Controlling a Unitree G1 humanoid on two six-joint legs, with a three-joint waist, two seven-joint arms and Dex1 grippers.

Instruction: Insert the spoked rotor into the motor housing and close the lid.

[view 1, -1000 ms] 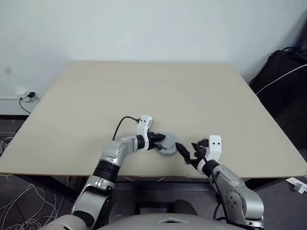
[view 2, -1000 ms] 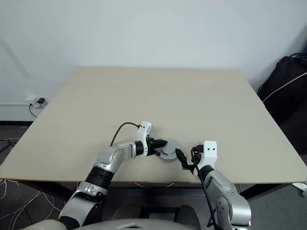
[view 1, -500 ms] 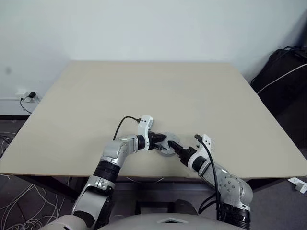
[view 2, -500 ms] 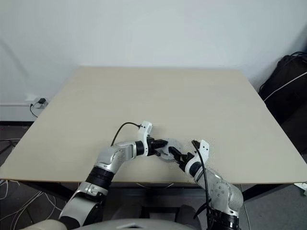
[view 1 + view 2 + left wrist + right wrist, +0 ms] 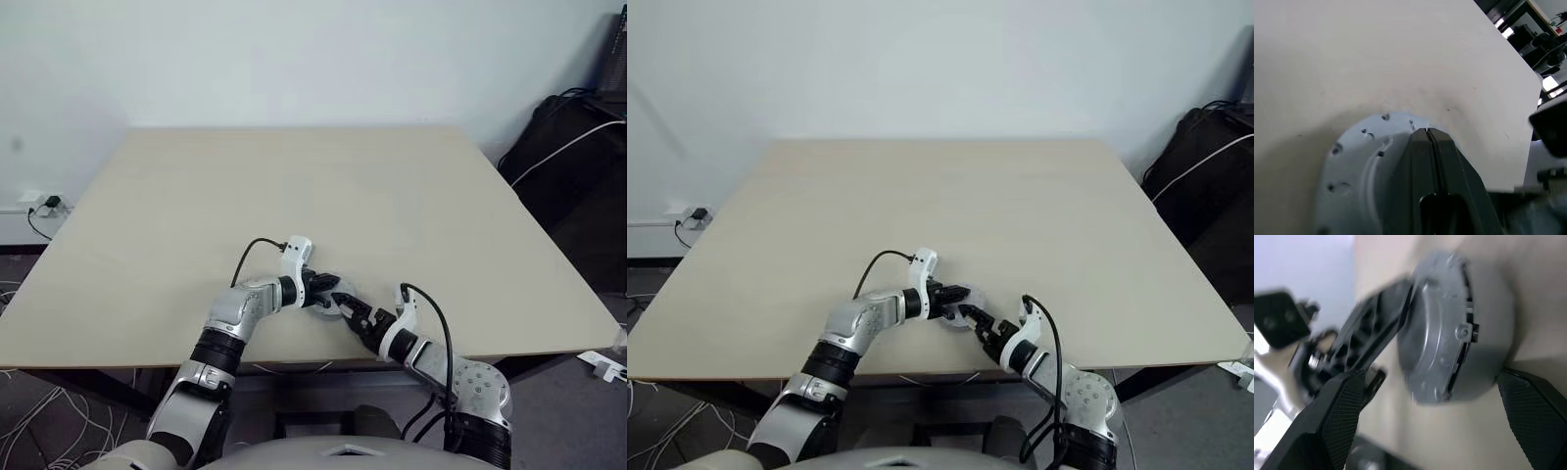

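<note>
grey motor housing (image 5: 1449,333) sits between right claw (image 5: 1435,421) fingers.

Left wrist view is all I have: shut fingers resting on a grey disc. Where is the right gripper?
Observer: The right gripper is open, right beside the left gripper, near the front edge of the table.
Operator: Is it around anything?
Observer: Yes. In its own wrist view its fingers stand on either side of the motor housing.
Operator: Is the lid seated?
Observer: The lid sits on the housing with a dark seam between them. I cannot tell whether it is fully closed.
</note>
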